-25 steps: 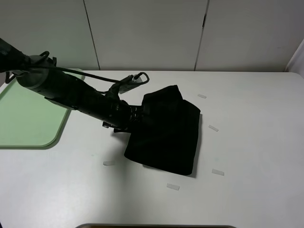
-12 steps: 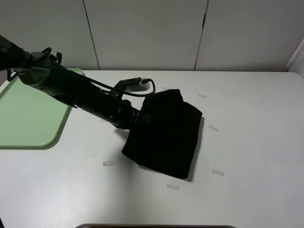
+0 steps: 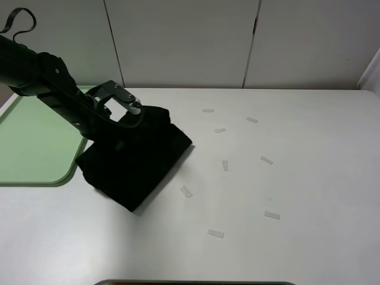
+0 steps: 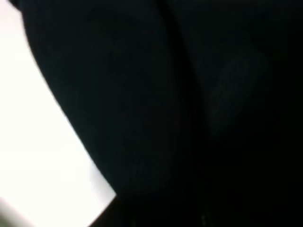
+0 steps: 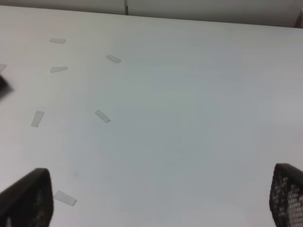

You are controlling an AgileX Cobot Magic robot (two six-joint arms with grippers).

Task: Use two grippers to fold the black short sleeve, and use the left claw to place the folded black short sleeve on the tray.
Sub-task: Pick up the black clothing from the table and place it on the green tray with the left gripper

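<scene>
The folded black short sleeve [image 3: 135, 161] hangs partly lifted on the white table, its left edge close to the green tray [image 3: 29, 148]. My left gripper [image 3: 120, 129] is shut on the garment's upper edge, and its fingers are buried in the cloth. In the left wrist view black fabric [image 4: 199, 104] fills nearly the whole frame, with a strip of white table beside it. My right gripper [image 5: 156, 201] is open and empty over bare table; its fingertips [image 5: 28, 196] show at the frame's lower corners. The right arm is out of the exterior high view.
Several small tape strips lie on the table, for example near the middle [image 3: 225, 165] and on the right [image 3: 272, 215]; they also show in the right wrist view [image 5: 102, 116]. A wall of white panels [image 3: 190, 41] stands behind the table.
My left arm has pulled the black short sleeve well to the left, from the table's middle to beside the tray. Tape strips that it covered now show.
</scene>
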